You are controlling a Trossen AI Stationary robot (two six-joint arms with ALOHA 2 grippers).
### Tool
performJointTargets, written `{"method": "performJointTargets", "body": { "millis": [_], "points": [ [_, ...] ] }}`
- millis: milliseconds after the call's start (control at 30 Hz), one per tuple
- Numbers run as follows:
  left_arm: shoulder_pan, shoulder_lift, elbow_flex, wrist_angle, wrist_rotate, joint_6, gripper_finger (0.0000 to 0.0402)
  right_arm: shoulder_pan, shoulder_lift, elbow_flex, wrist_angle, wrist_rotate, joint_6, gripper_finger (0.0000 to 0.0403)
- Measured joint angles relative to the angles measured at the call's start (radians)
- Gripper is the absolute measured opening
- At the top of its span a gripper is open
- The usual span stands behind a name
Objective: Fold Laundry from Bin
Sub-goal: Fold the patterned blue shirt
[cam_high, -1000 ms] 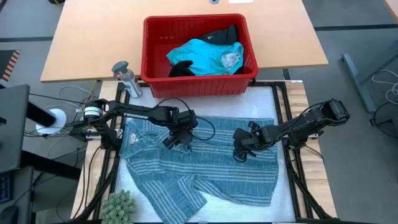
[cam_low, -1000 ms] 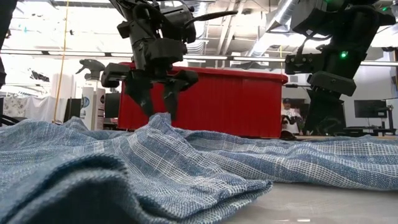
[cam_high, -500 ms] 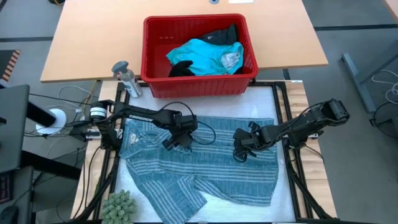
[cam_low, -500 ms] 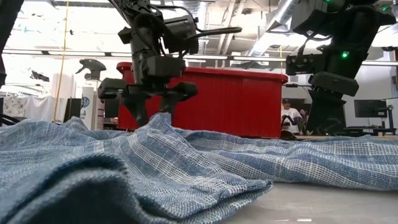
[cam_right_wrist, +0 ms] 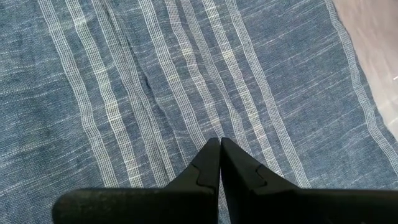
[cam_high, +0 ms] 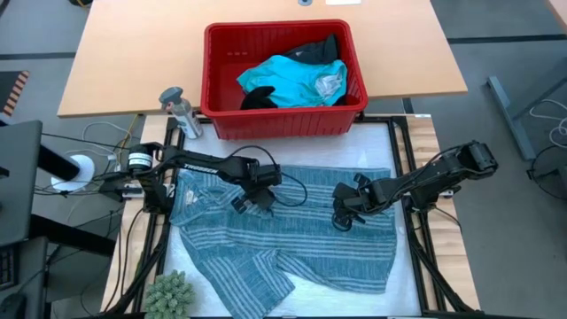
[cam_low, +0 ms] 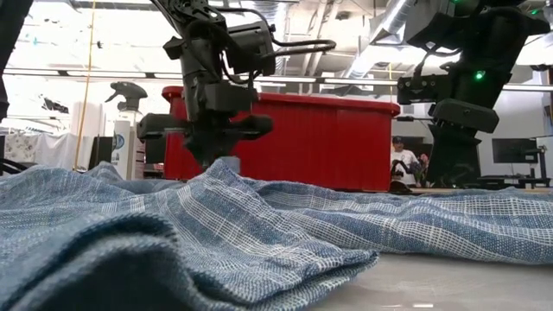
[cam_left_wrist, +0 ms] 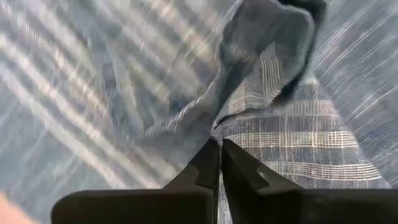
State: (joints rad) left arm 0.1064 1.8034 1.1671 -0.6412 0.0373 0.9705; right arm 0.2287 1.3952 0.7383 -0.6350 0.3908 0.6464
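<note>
The blue-grey striped garment [cam_high: 292,239] of the laundry lies spread on the white mat, rumpled and folded over at its near left. My left gripper [cam_high: 251,199] is over its left middle, shut on a raised ridge of the cloth [cam_low: 220,173]. My right gripper [cam_high: 341,220] is shut, pointing down at the garment's right part [cam_right_wrist: 155,93]. The red bin [cam_high: 213,71] stands beyond the mat with a turquoise garment [cam_high: 288,78] and black ones [cam_high: 319,49] inside. My left gripper pinches a raised fold of the striped garment [cam_left_wrist: 249,124] between its two fingertips. It comes from above, pointing down. The cloth rises to a small peak at the fingers [cam_low: 207,151], and the rest lies slack on the mat. My right gripper has its shut fingertips [cam_right_wrist: 211,155] at the striped cloth; I cannot tell whether they touch or hold it.
A grey spray bottle [cam_high: 180,111] stands left of the bin. A green spiky ball [cam_high: 168,292] sits at the mat's near left corner. Bare white mat [cam_high: 372,142] shows between garment and bin. A person [cam_low: 402,164] is far behind the table.
My left gripper stood open astride the cloth ridge. It has sunk a little and shut on the ridge, which now stands as a small peak between its fingers. The right arm has kept still.
</note>
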Motion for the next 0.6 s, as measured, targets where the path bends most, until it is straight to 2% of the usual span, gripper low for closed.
{"method": "performJointTargets", "body": {
  "millis": [200, 600],
  "points": [
    [-0.038, -0.032, 0.0, -0.07, -0.167, -0.068, 0.0, 0.0, 0.0, 0.0, 0.001, 0.0, 0.0, 0.004],
    [-0.049, -0.127, 0.0, -0.207, -0.342, -0.251, 0.0, 0.0, 0.0, 0.0, 0.019, 0.0, 0.0, 0.004]
  ]
}}
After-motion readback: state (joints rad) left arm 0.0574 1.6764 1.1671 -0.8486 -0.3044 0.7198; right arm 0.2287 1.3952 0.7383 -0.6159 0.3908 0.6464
